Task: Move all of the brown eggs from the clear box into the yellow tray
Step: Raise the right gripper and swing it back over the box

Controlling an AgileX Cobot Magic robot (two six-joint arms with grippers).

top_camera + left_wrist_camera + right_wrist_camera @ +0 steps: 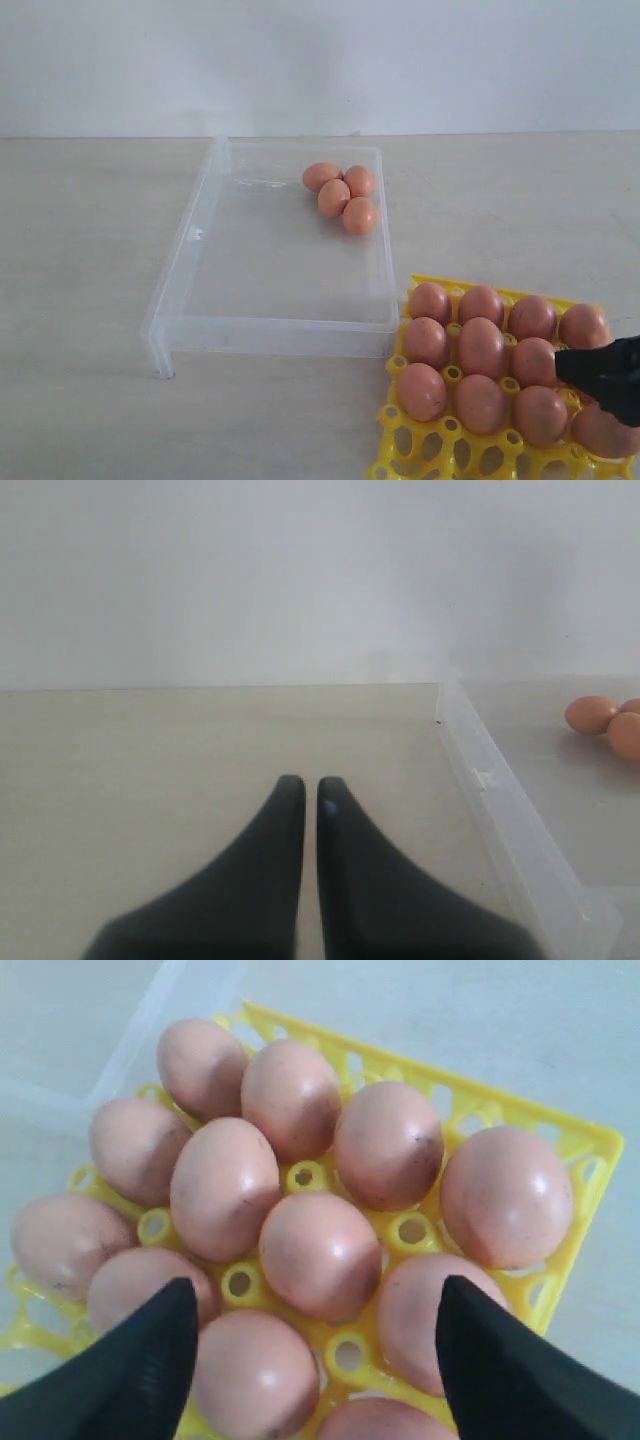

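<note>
The right fingers (130,1360) stand spread wide and hold nothing, hanging just above the filled cups of the yellow tray (432,452); the left fingers (250,880) are pressed nearly together with only a thin slit between them (nothing is caught in it), high over bare desk beside the clear box (198,232). The desk (80,300) is a pale, beige surface with a faint wood grain; behind it rises a plain white wall (300,60). The brown eggs (482,347) are smooth, matte, orange-brown ovals with faint darker speckles, all much alike in size; twelve sit upright in the tray in three rows of four, while the tray's nearest row of cups shows only open yellow lattice. Four more lie touching in a tight cluster in the far right corner of the box; the box is transparent, shallow and low-walled, and the tray lies just beside its near right corner.
</note>
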